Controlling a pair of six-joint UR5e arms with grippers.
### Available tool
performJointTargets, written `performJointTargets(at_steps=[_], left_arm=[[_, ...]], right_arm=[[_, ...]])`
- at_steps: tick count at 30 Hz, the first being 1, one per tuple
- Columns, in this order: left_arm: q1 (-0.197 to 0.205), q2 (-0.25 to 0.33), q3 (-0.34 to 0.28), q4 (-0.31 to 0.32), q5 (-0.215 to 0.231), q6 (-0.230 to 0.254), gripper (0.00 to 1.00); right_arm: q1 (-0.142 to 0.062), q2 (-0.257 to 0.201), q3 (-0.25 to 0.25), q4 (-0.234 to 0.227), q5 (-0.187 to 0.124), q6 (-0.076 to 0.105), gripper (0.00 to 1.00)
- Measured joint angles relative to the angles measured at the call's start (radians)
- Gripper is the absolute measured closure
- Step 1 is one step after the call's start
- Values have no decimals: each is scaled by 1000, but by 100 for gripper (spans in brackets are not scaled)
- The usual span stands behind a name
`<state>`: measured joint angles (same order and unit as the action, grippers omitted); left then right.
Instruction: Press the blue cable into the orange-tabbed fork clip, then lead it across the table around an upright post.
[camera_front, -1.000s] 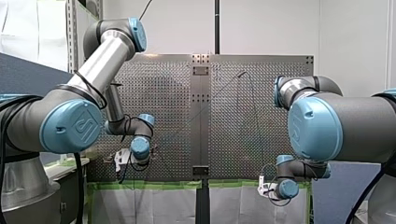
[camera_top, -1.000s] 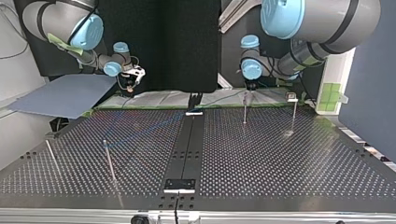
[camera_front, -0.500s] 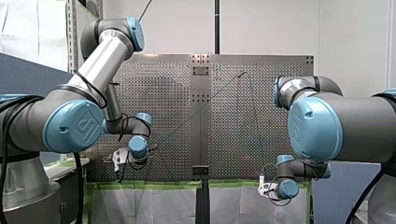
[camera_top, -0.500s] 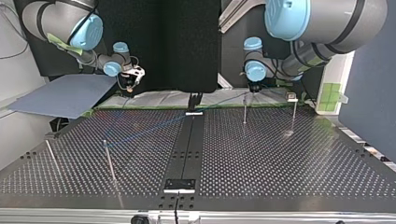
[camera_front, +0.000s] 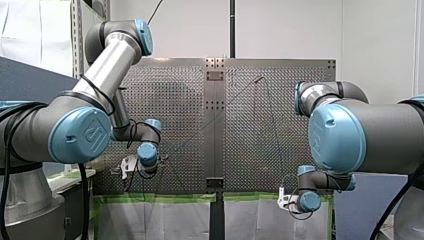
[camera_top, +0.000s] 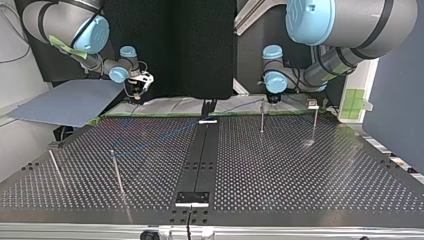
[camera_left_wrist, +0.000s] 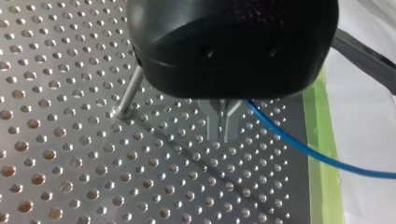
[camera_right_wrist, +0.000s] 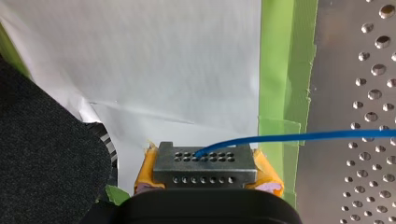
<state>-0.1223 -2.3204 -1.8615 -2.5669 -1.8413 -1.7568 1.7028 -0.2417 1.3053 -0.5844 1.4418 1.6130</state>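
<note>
The thin blue cable (camera_top: 160, 137) runs low over the perforated table (camera_top: 300, 190) from an upright post (camera_top: 116, 170) at the top view's left toward my left gripper (camera_top: 273, 100) at the back right. In the left wrist view my left gripper (camera_left_wrist: 224, 136) has its metal fingers (camera_left_wrist: 218, 119) shut, and the cable (camera_left_wrist: 299, 147) leaves sideways from between them. A metal post (camera_left_wrist: 130, 91) stands just beside it. My right gripper (camera_right_wrist: 205, 161), with yellow pads, is shut on the cable's (camera_right_wrist: 303, 136) other end, off the table's edge over white sheeting. No orange-tabbed clip is clear to me.
More upright posts (camera_top: 262, 117) (camera_top: 315, 122) (camera_top: 55, 167) stand on the table. A small pale fixture (camera_top: 312, 104) sits at the back right. A black rail (camera_top: 200, 160) runs down the middle. Green tape (camera_right_wrist: 280, 70) lines the back edge, and a blue-grey board (camera_top: 70, 102) lies at the top view's left.
My left gripper has shifted a little toward the top view's right with the cable, past the nearby post. My right gripper has barely moved.
</note>
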Motion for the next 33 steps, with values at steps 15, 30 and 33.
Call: performJointTargets(at_steps=[15, 30, 33], left_arm=[[3, 0, 14, -7, 2, 6, 100], [12, 0, 14, 63, 0, 14, 31], [16, 0, 15, 84, 15, -3, 1]], right_arm=[[-10, 0, -3, 0, 0, 24, 100], [-11, 0, -5, 0, 0, 38, 100], [-11, 0, -5, 0, 0, 38, 100]])
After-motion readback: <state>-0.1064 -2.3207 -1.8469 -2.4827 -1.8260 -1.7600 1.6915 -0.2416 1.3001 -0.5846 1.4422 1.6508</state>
